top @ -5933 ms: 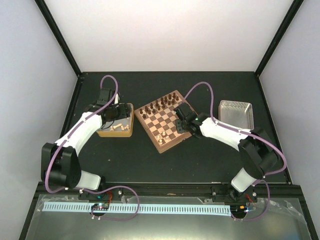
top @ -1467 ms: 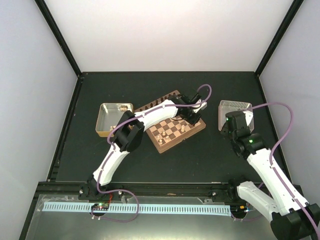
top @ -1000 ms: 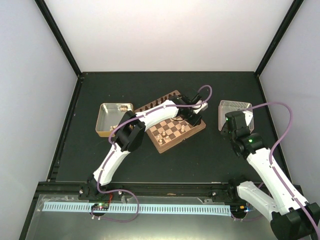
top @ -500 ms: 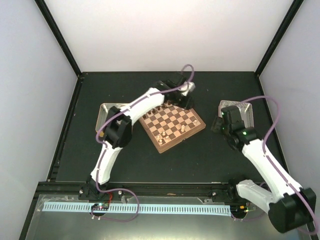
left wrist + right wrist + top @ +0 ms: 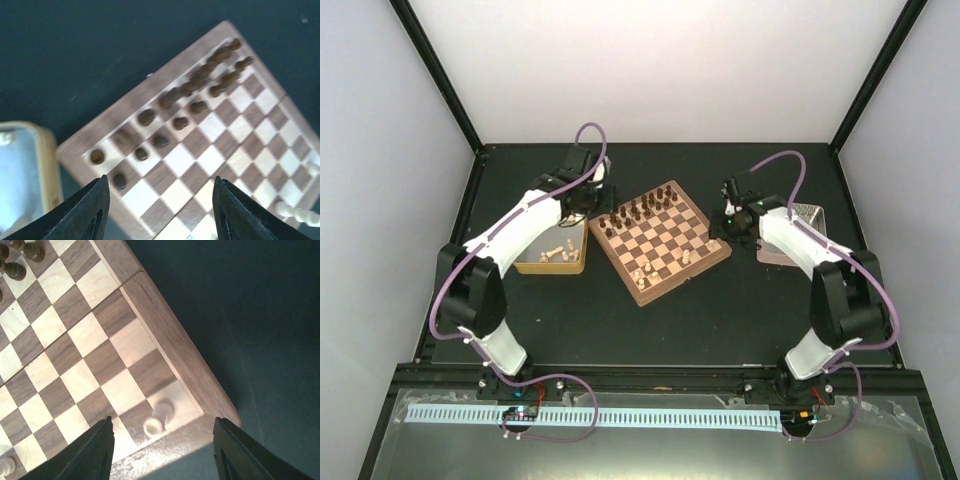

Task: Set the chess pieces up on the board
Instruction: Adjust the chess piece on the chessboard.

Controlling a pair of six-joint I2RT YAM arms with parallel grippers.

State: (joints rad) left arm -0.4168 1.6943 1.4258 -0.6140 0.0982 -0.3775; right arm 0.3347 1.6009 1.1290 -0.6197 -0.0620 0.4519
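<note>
The board (image 5: 665,245) lies tilted in the middle of the table. Dark chess pieces (image 5: 642,210) stand in two rows along its far-left side, sharper in the left wrist view as dark pieces (image 5: 200,82). A few cream pieces (image 5: 641,274) stand near its front corner. My left gripper (image 5: 590,203) hovers open over the board's left corner (image 5: 80,155), nothing between its fingers. Open as well, my right gripper (image 5: 731,213) hangs over the right corner, above one cream piece (image 5: 159,419) standing on the corner square.
A tan tray (image 5: 570,266) left of the board holds more cream pieces (image 5: 553,254). A silver tray (image 5: 808,212) sits at the right, mostly behind my right arm. The cream pieces on the board stand upright.
My left arm has swung back from the board's right side to its left corner. The right arm has moved from the silver tray to the board's right corner. Both grippers have opened wider.
</note>
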